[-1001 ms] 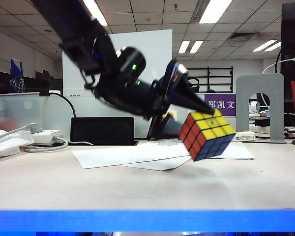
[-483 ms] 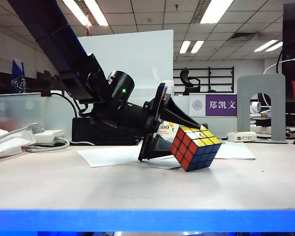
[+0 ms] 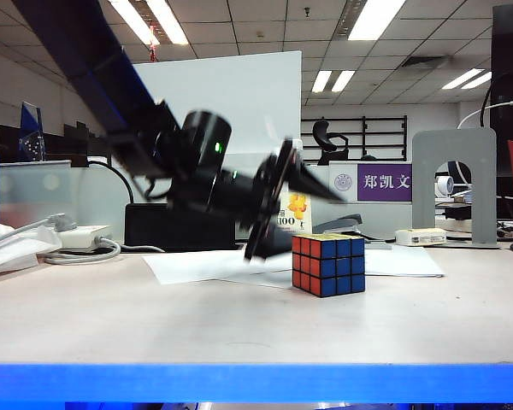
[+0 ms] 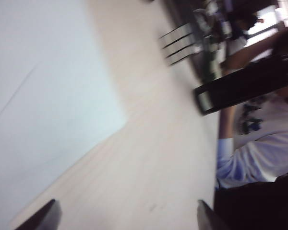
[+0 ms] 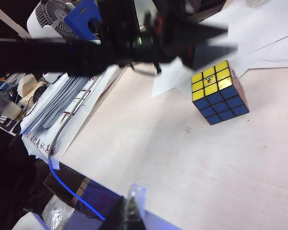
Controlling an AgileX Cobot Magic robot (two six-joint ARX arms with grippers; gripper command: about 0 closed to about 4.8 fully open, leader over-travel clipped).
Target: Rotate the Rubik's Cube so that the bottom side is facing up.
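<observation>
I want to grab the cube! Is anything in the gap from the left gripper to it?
No. In the exterior view only air separates the left gripper from the cube, with white paper on the table below.

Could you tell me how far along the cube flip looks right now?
Nearly done: the Rubik's Cube sits flat on the table, yellow face up. The left end effector is open, clear of it. The right end effector stays aside. Another grasp seems left.

left gripper [image 3: 312, 218] blurred, fingers [image 4: 41, 219] spread, right gripper [image 5: 129, 211] raised
</observation>
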